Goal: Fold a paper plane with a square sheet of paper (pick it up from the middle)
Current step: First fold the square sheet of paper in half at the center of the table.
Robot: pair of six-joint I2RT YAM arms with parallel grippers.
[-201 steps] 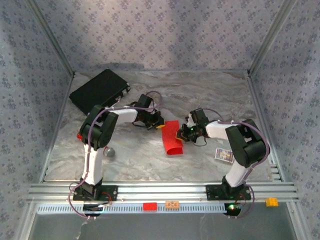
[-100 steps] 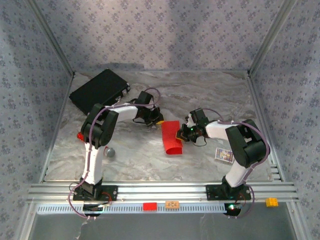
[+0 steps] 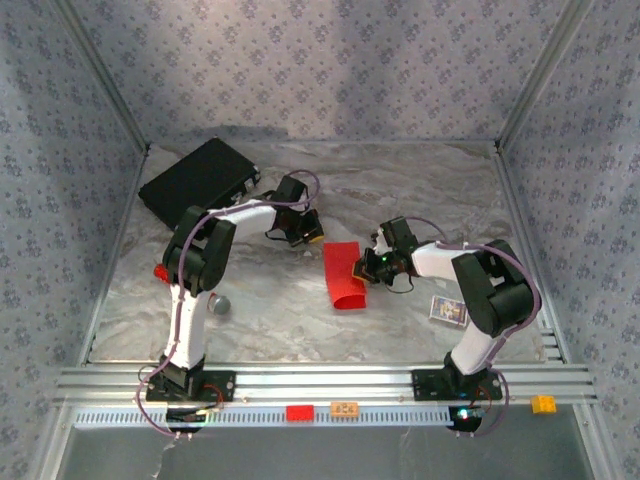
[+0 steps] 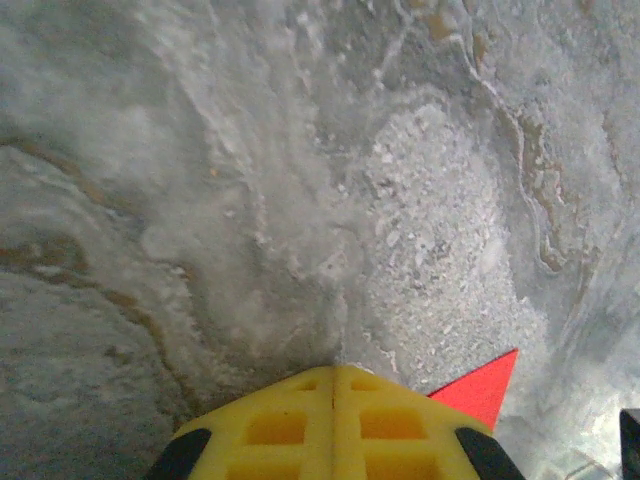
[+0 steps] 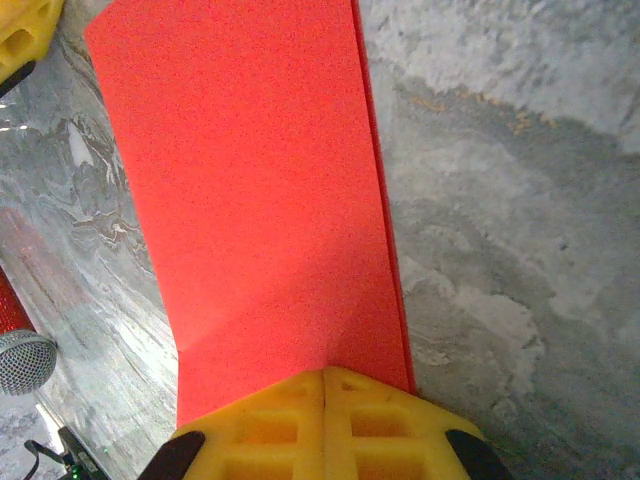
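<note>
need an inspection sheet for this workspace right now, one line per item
surface: grey marbled tabletop, nothing spilled seen
job's things: bright-red paper sheet, folded into a doubled rectangle, mid-table, near fold not pressed flat; no plane shape yet
clutter: black flat case far left; small printed card near right; red-and-grey round-headed object near left; small red block, orange block, yellow block on the front rail
grippers: left gripper shut, empty, by the paper's corner; right gripper shut, tips at the paper's edge
cables: purple cables looped along both arms
surroundings: patterned walls, aluminium frame

Folded red paper point(image 3: 345, 275) lies mid-table, near end still curled up.
</note>
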